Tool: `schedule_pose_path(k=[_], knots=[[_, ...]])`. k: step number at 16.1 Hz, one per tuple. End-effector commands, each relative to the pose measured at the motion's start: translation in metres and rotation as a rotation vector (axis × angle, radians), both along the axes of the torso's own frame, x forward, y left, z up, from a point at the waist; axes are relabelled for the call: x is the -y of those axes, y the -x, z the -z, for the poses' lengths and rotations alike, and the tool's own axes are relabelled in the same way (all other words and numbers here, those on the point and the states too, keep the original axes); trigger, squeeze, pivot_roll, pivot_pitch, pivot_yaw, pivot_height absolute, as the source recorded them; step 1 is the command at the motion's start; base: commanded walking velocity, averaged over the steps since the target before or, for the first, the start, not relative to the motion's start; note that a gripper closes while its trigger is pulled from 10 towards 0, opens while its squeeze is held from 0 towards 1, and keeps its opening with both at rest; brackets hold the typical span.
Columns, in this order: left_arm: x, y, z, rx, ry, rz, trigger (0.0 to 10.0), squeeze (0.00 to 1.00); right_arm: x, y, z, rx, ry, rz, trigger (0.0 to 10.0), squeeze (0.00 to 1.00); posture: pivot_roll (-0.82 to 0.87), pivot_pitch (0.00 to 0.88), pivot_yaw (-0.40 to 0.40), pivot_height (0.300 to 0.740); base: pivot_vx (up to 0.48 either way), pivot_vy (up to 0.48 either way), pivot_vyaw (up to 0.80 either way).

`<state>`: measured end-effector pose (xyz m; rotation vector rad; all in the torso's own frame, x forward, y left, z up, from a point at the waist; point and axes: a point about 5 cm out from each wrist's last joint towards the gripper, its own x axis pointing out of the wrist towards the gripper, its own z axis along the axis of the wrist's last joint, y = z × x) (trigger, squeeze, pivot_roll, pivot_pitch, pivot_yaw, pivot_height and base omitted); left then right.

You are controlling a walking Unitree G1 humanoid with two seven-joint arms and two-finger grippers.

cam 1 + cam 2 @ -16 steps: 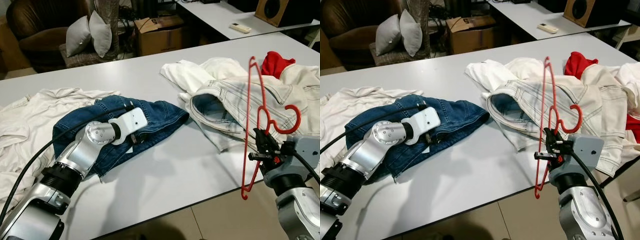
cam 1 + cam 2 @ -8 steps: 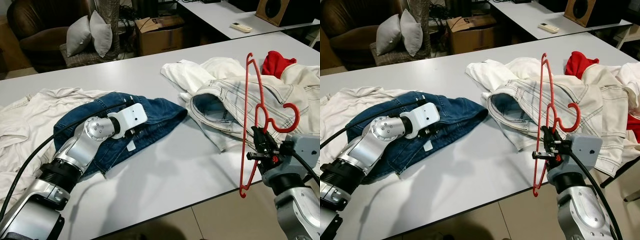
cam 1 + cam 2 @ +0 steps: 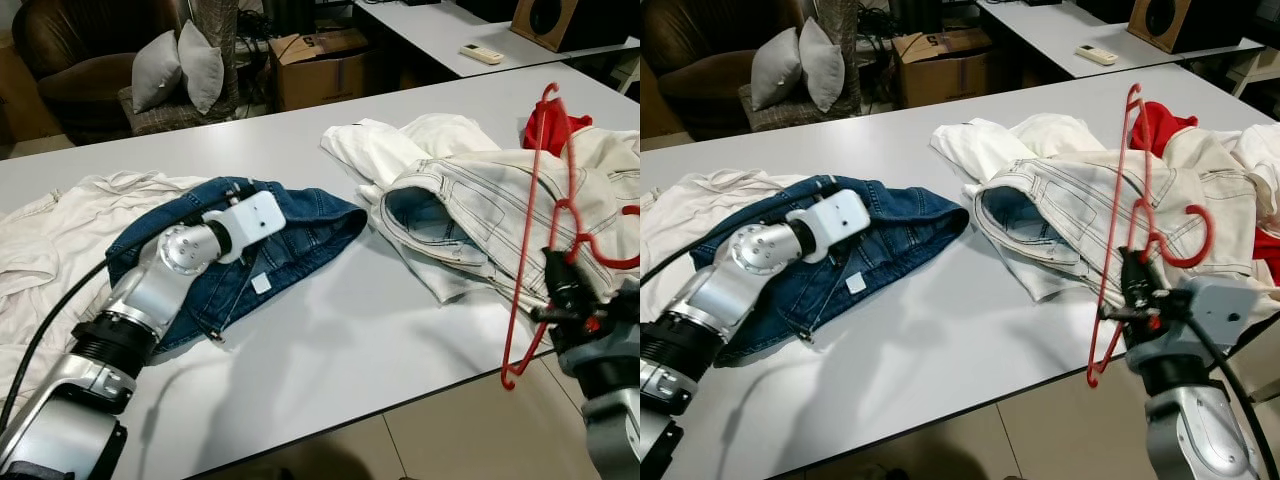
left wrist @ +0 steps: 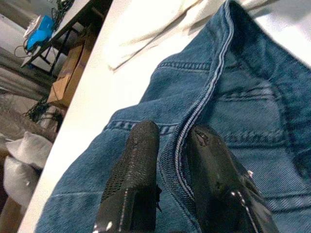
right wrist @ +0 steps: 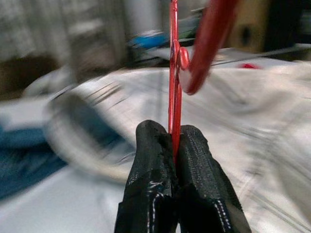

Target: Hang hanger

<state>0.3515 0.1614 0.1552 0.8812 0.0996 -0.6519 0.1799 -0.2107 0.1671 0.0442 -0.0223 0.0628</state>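
Hanger [image 3: 1140, 225], red wire, upright off counter [image 3: 970, 330] front edge, pinched between right gripper [image 5: 174, 145] fingers, before white denim pile [image 3: 1090, 200]. Left gripper [image 4: 172, 160] fingers pinching waistband seam of blue jeans [image 3: 290, 240], which lie on counter beside white shirt [image 3: 50, 230].

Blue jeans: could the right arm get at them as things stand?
Probably not: the right claw is shut on the red hanger in front of the white jeans, and the left claw grips the blue jeans.
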Motion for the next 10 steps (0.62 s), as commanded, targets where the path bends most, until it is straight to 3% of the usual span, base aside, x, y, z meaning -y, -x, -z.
schedule_pose_path(k=[1,3,5,8,10], knots=[[-0.008,-0.004,-0.008,0.019,-0.01,-0.021,0.0,0.0,-0.009,0.001,-0.001,0.009,0.005,-0.082,10.0,0.0,-0.08,0.019,0.078,0.74,0.0,0.0,0.0],[-0.009,-0.003,-0.009,-0.038,0.049,-0.007,0.0,0.0,-0.022,0.007,0.001,-0.049,0.013,-0.254,10.0,0.0,-0.08,0.017,0.083,0.74,0.0,0.0,0.0],[-0.009,-0.006,-0.015,-0.053,0.174,-0.041,0.0,0.0,-0.029,0.013,0.006,-0.111,0.025,-0.351,10.0,0.0,-0.08,0.016,0.086,0.74,0.0,0.0,0.0],[-0.015,-0.015,-0.038,0.003,0.341,-0.11,0.0,0.0,-0.037,0.018,0.019,-0.24,0.076,-0.456,10.0,0.0,-0.06,0.013,0.076,0.74,0.0,0.0,0.0],[-0.03,-0.022,-0.075,0.114,0.496,-0.174,0.0,0.0,-0.048,0.017,0.025,-0.291,0.088,-0.539,10.0,0.0,-0.04,0.009,0.061,0.74,0.0,0.0,0.0]])
